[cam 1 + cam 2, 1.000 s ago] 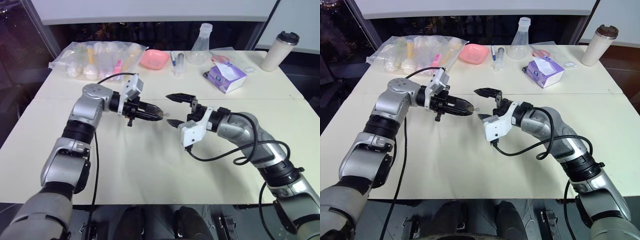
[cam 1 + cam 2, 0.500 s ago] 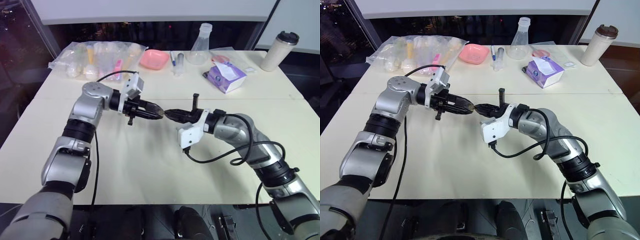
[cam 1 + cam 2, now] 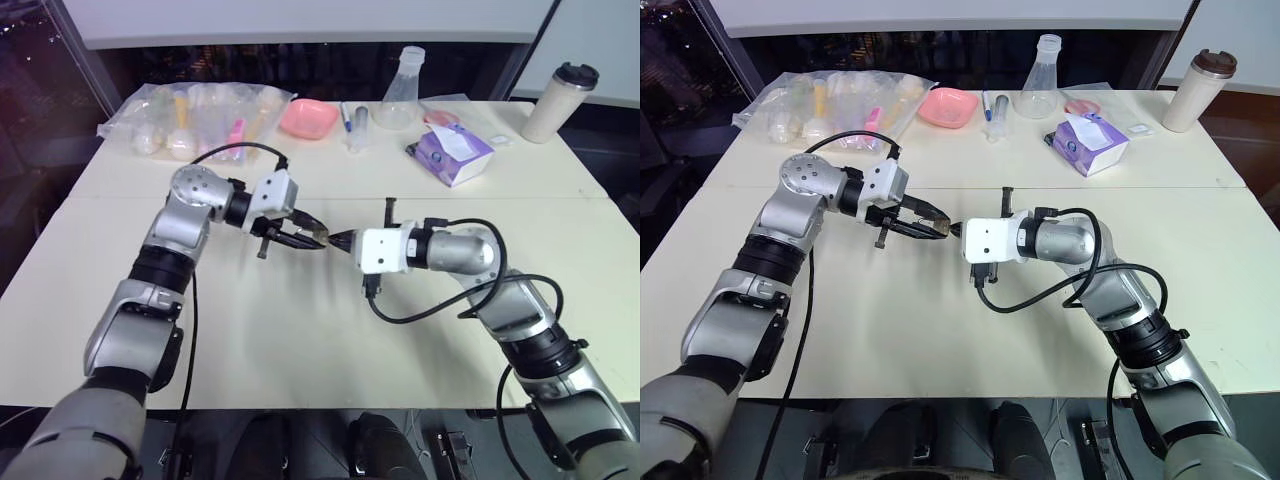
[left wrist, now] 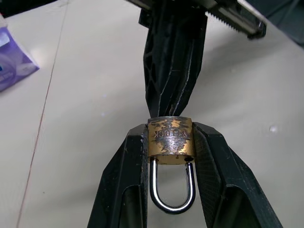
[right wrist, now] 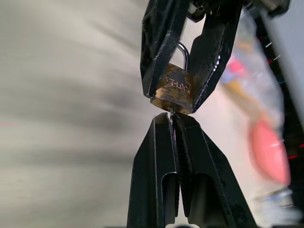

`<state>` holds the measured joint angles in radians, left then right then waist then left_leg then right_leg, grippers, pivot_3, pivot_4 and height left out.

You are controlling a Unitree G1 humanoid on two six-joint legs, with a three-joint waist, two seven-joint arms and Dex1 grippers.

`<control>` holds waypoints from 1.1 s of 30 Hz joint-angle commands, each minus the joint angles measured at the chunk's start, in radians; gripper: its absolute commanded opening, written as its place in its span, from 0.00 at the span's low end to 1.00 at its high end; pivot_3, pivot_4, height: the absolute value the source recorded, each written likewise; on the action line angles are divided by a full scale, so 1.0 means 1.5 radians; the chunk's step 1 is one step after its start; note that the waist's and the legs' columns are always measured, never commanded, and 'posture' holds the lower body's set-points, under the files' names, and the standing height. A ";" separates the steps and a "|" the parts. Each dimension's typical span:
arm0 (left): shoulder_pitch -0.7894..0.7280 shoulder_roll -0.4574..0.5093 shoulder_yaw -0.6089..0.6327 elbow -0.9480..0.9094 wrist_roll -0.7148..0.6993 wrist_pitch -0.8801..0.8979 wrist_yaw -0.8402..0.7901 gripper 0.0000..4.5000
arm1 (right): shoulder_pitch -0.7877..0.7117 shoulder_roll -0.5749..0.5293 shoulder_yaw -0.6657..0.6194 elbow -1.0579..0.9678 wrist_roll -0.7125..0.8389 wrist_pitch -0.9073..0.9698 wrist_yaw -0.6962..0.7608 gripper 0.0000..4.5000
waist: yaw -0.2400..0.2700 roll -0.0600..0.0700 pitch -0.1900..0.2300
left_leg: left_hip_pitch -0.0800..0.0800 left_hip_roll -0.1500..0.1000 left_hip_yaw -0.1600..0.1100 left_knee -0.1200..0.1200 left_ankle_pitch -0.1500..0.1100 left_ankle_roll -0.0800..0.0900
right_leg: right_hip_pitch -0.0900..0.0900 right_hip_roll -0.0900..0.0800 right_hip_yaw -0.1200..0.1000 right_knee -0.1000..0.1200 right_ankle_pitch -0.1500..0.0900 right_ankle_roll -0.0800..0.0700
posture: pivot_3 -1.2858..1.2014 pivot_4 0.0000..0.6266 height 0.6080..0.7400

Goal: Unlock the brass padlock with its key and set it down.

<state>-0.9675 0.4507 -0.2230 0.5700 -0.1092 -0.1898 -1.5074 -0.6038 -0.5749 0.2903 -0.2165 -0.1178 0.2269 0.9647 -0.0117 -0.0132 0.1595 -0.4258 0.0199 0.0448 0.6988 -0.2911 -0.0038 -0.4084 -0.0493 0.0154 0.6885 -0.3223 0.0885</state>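
The brass padlock (image 4: 169, 141) hangs in mid-air above the bench (image 3: 300, 330), pinched across its body by the left tool (image 4: 169, 142), shackle popped open. The right tool (image 5: 174, 124), clamped fully together on what seems to be the key, meets its base. A misaligned twist could pry the padlock loose and drop it.

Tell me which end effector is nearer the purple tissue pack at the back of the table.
Right. The right end effector sits in front of the tissue pack, toward the table's middle; the left end effector, holding the padlock, lies just beyond it.
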 commanded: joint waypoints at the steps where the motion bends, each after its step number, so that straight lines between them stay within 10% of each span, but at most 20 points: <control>1: -0.003 -0.005 -0.005 -0.012 0.005 -0.040 0.008 0.17 | -0.028 0.014 -0.016 -0.053 0.042 0.045 0.008 0.02 | 0.000 0.000 0.000 | 0.000 0.000 0.000 0.000 -0.001 0.001 | 0.000 0.000 0.000 0.000 0.000 0.000 | 0.52 0.24 0.81; 10: -0.032 0.000 0.028 0.013 -0.068 0.181 -0.047 0.17 | -0.027 -0.070 0.031 0.034 -0.174 -0.348 -0.139 0.02 | 0.000 0.000 0.000 | 0.000 -0.001 0.000 0.000 -0.001 0.002 | 0.000 0.000 0.000 0.000 0.000 0.000 | 0.52 0.24 0.81; 18: -0.063 0.011 0.027 0.045 -0.086 0.254 -0.071 0.17 | -0.006 -0.088 0.005 0.086 -0.229 -0.482 -0.237 0.82 | -0.002 0.000 0.000 | 0.000 0.000 0.000 0.000 0.001 -0.001 | 0.000 0.001 0.000 0.000 0.000 0.000 | 0.52 0.24 0.81; 33: -0.065 0.050 -0.034 -0.021 -0.195 0.334 -0.071 0.17 | -0.059 -0.059 0.011 0.166 -0.288 -0.636 -0.351 0.82 | -0.002 0.000 0.000 | 0.000 0.000 0.000 0.000 0.001 -0.002 | 0.000 0.001 0.001 0.000 0.000 0.000 | 0.52 0.24 0.81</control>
<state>-1.0468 0.5134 -0.2667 0.5729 -0.3677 0.3041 -1.6111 -0.6707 -0.6722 0.3178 0.0381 -0.5515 -0.7010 0.4642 -0.0149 -0.0131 0.1595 -0.4258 0.0201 0.0452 0.6989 -0.2896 -0.0063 -0.4088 -0.0480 0.0165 0.6889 -0.3224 0.0887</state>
